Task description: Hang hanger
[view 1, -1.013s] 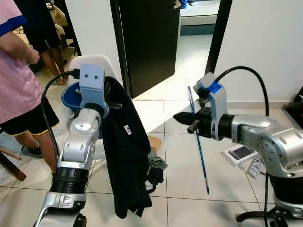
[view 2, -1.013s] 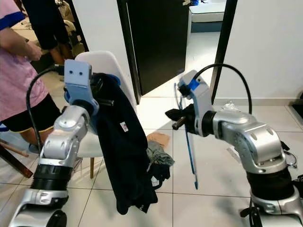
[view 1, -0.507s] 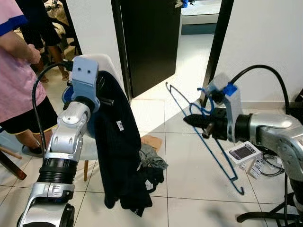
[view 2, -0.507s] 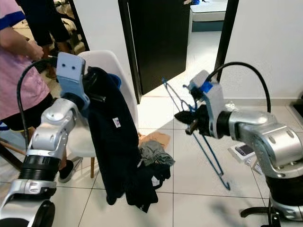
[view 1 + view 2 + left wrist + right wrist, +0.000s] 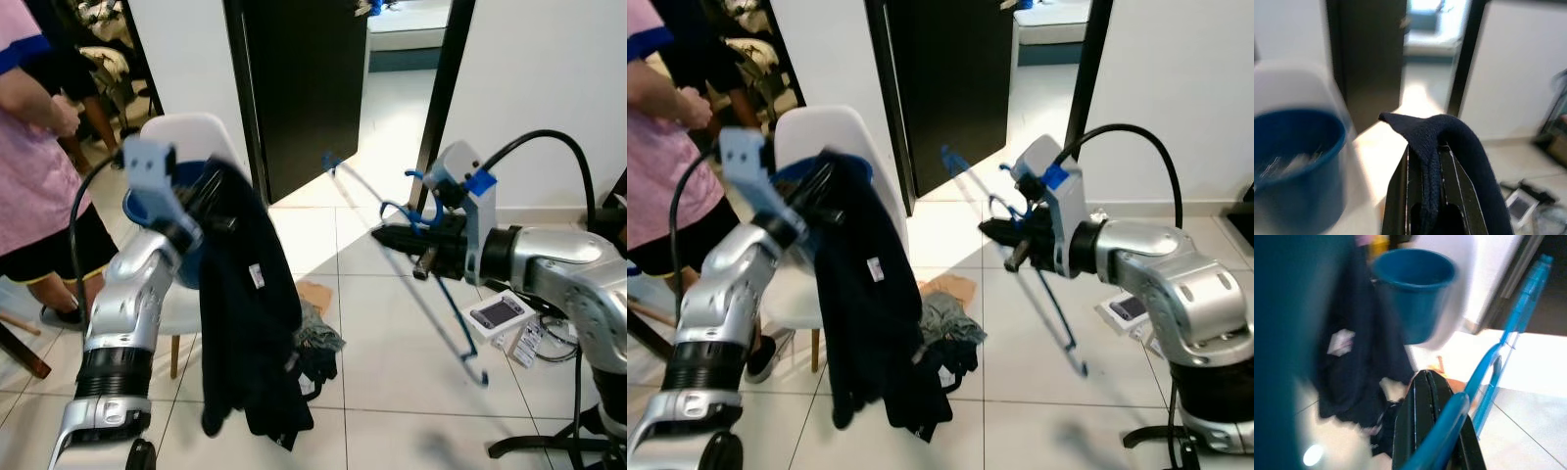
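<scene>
A blue wire hanger [image 5: 453, 328] slants through the air at the right, one end up by the doorway and the other low over the tiles. My right gripper [image 5: 380, 236] is shut on it near its hook; the right wrist view has the hanger [image 5: 1484, 367] lying across the black fingers [image 5: 1422, 401]. My left gripper [image 5: 214, 194] is raised at the left, shut on the top of a dark navy garment [image 5: 245, 313] that hangs down to just above the floor. In the left wrist view the garment [image 5: 1449, 142] drapes over the shut fingers [image 5: 1400, 196].
Behind the garment stands a white chair [image 5: 191, 132] with a blue bucket [image 5: 142, 204] on it. A heap of clothes [image 5: 318, 343] lies on the tiles. A person [image 5: 39, 166] stands at the left. A dark open door [image 5: 294, 88] is ahead, a small device [image 5: 500, 313] on the floor at right.
The hanger has swung from nearly edge-on and upright to a long slant, its upper end now toward the door. My left gripper has turned and the garment swings with it.
</scene>
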You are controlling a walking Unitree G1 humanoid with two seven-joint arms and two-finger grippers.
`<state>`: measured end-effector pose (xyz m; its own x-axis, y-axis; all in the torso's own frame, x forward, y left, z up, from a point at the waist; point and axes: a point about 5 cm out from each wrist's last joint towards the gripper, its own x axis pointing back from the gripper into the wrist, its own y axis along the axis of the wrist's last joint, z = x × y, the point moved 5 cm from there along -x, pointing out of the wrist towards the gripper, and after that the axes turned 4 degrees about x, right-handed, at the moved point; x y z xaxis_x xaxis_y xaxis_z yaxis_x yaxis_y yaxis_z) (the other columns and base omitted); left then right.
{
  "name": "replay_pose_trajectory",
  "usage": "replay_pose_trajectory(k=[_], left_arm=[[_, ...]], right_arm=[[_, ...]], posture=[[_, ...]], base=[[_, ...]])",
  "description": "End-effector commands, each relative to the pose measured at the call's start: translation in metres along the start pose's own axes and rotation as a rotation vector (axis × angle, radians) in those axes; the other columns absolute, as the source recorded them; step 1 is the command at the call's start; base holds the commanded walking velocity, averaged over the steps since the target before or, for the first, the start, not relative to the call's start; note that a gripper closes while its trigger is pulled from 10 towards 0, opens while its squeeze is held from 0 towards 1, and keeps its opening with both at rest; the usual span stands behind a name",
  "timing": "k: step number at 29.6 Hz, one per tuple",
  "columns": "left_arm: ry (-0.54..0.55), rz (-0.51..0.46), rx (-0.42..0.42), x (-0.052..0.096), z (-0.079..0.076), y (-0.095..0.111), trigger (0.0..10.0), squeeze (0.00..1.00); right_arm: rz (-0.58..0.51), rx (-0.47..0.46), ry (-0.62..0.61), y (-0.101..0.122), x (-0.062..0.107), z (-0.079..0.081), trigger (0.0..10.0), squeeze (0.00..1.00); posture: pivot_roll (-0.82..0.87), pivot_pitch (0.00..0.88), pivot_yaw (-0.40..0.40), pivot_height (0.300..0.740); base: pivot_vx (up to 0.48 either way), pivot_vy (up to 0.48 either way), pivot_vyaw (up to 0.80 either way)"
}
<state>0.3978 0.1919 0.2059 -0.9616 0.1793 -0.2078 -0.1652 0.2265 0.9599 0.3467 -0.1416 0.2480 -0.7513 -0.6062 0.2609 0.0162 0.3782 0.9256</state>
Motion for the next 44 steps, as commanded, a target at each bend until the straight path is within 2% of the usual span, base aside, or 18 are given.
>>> replay_pose_trajectory(k=[1,3,5,6,8,11,12,15,17,23,26,27,28,29,32,34,41,44], left_arm=[[0.062,0.088,-0.089,0.012,0.016,-0.028,10.0,0.0],[0.062,0.088,-0.089,0.012,0.016,-0.028,10.0,0.0],[0.105,0.231,-0.128,0.031,0.021,-0.075,10.0,0.0],[0.105,0.231,-0.128,0.031,0.021,-0.075,10.0,0.0],[0.114,0.327,-0.147,0.046,0.021,-0.105,10.0,0.0],[0.115,0.374,-0.142,0.055,0.019,-0.12,10.0,0.0],[0.112,0.451,-0.133,0.069,0.014,-0.144,10.0,0.0],[0.114,0.474,-0.123,0.073,0.012,-0.153,10.0,0.0],[0.106,0.478,-0.107,0.073,0.005,-0.158,10.0,0.0],[0.066,0.403,-0.072,0.062,-0.004,-0.147,10.0,0.0],[0.059,0.392,-0.069,0.06,-0.005,-0.145,10.0,0.0],[0.015,0.34,-0.06,0.054,-0.013,-0.132,10.0,0.0],[0.015,0.34,-0.06,0.054,-0.013,-0.132,10.0,0.0],[-0.027,0.285,-0.056,0.047,-0.021,-0.116,10.0,0.0],[-0.053,0.235,-0.061,0.041,-0.027,-0.101,10.0,0.0],[-0.051,0.153,-0.066,0.032,-0.031,-0.075,10.0,0.0],[-0.014,0.058,-0.077,0.025,-0.035,-0.041,10.0,0.0],[-0.014,0.055,-0.081,0.025,-0.037,-0.038,10.0,0.0]], right_arm=[[-0.029,-0.13,-0.166,-0.013,-0.01,-0.025,10.0,0.0],[-0.029,-0.13,-0.166,-0.013,-0.01,-0.025,10.0,0.0],[0.003,-0.185,-0.25,-0.045,-0.015,-0.034,10.0,0.0],[0.003,-0.185,-0.25,-0.045,-0.015,-0.034,10.0,0.0],[0.025,-0.203,-0.269,-0.062,-0.015,-0.034,10.0,0.0],[0.021,-0.214,-0.253,-0.065,-0.015,-0.031,10.0,0.0],[-0.003,-0.234,-0.213,-0.063,-0.017,-0.026,10.0,0.0],[-0.016,-0.228,-0.192,-0.061,-0.019,-0.022,10.0,0.0],[-0.095,-0.232,-0.1,-0.044,-0.021,-0.008,10.0,0.0],[-0.196,-0.223,0.008,-0.026,-0.019,0.011,10.0,0.0],[-0.203,-0.22,0.018,-0.025,-0.019,0.012,10.0,0.0],[-0.216,-0.213,0.034,-0.021,-0.018,0.015,10.0,0.0],[-0.216,-0.213,0.034,-0.021,-0.018,0.015,10.0,0.0],[-0.23,-0.205,0.051,-0.018,-0.017,0.017,10.0,0.0],[-0.242,-0.197,0.066,-0.014,-0.016,0.019,10.0,0.0],[-0.262,-0.179,0.096,-0.007,-0.015,0.024,10.0,0.0],[-0.273,-0.191,0.114,-0.007,-0.018,0.031,10.0,0.0],[-0.268,-0.201,0.11,-0.01,-0.02,0.033,10.0,0.0]], posture=[[-0.02,0.0,0.056,0.74],[-0.02,0.0,0.056,0.74],[0.01,0.0,0.047,0.74],[0.01,0.0,0.047,0.74],[0.02,0.0,0.045,0.74],[0.02,0.0,0.042,0.74],[0.01,0.0,0.044,0.74],[0.01,0.0,0.043,0.74],[-0.01,0.0,0.044,0.74],[-0.01,0.0,0.044,0.74],[-0.01,0.0,0.044,0.74],[-0.02,0.0,0.045,0.74],[-0.02,0.0,0.045,0.74],[-0.02,0.0,0.045,0.74],[-0.02,0.0,0.044,0.74],[-0.02,0.0,0.043,0.74],[-0.02,0.0,0.042,0.74],[-0.02,0.0,0.042,0.74]], base=[[0.0,0.0,0.0],[0.0,0.0,0.0],[0.0,0.0,0.4],[0.0,0.0,0.8],[0.0,0.0,0.8],[0.0,0.0,0.8],[0.0,0.0,0.8],[0.0,0.0,0.8],[0.0,0.0,0.8],[0.0,0.0,0.8],[0.0,0.0,0.8],[0.0,0.0,0.8],[0.0,0.0,0.8],[0.0,0.0,0.8],[0.0,0.0,0.8],[0.0,0.0,0.8],[0.0,0.0,0.8],[0.0,0.0,0.8]])
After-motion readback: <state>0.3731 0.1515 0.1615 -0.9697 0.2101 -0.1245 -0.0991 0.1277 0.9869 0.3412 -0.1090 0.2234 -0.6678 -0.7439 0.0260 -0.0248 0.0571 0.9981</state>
